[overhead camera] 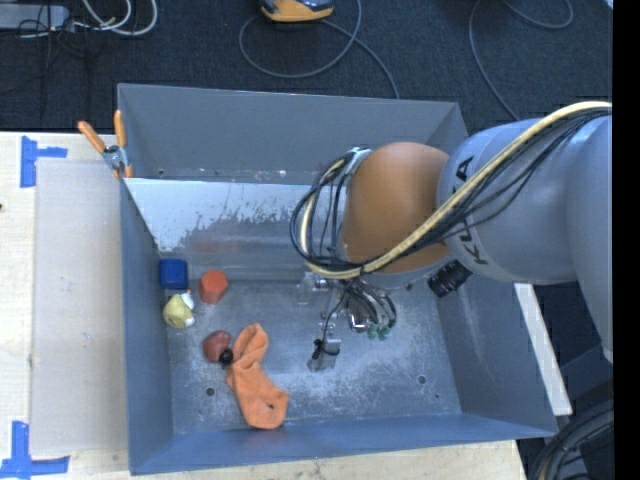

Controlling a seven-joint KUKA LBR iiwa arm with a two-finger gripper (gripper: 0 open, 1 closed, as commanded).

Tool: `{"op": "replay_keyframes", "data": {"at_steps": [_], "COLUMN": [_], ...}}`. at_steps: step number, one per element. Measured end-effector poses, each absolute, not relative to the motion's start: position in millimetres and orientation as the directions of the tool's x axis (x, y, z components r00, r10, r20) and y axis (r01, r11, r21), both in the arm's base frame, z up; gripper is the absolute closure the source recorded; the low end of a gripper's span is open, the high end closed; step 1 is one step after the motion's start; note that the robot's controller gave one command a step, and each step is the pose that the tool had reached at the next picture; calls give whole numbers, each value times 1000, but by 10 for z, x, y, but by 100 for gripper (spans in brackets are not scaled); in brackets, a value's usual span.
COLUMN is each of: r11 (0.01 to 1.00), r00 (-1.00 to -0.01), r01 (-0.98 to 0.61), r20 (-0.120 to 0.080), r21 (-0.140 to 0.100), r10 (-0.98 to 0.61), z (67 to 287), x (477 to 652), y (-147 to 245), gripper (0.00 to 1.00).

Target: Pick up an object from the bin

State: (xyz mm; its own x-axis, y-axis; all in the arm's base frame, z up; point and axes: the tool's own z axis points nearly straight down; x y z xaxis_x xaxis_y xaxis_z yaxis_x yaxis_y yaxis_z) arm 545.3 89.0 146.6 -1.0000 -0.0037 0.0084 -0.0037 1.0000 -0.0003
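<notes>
The gripper (324, 354) hangs low over bare floor near the middle of the bin (450, 388). I cannot tell whether it is open or closed. The nearest thing, an orange cloth (257, 383), lies apart to its left. A red ball (215, 345) sits just beside the cloth's far end.

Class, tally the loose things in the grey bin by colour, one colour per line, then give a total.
Blue: 1, the cube
Orange: 2, the small block and the cloth
Yellow: 1, the lump
Dark red: 1, the rounded piece
Total: 5 (black speck unclear, uncounted)
</notes>
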Motion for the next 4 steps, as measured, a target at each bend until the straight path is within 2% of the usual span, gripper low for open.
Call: {"op": "replay_keyframes", "data": {"at_steps": [1,2,3,4], "r11": [1000,997,999,991], "r00": [-1000,-997,-999,-991], "r01": [-2,75,47,-132], "r20": [2,2,6,5], "r21": [0,-2,1,0], "r10": [-2,75,47,-132], "z": [1510,1377,1225,1119], "x": [5466,5494,5425,5269], "y": [886,1169,1459,1542], "gripper": [0,0,0,0]}}
